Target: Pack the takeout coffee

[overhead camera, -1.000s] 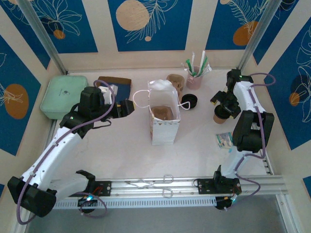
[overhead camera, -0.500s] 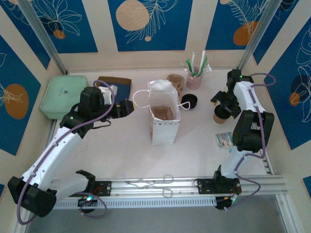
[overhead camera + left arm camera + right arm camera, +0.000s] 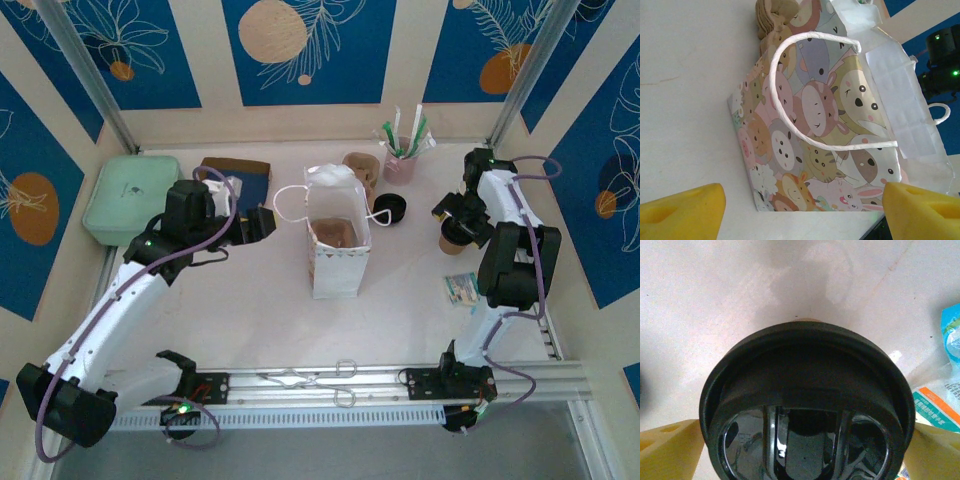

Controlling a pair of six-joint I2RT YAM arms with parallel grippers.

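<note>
The takeout coffee (image 3: 805, 405) is between the open right gripper (image 3: 458, 218) fingers — the left gripper (image 3: 800, 202) is held apart, facing the bag (image 3: 825, 130).

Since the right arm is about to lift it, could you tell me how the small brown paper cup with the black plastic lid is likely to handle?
The small brown paper cup with the black plastic lid probably has thin walls that dent under a hard squeeze. The glossy lid looks slippery, so the right gripper would likely hold the paper better. Upright and narrow, it may tip if jolted.
</note>
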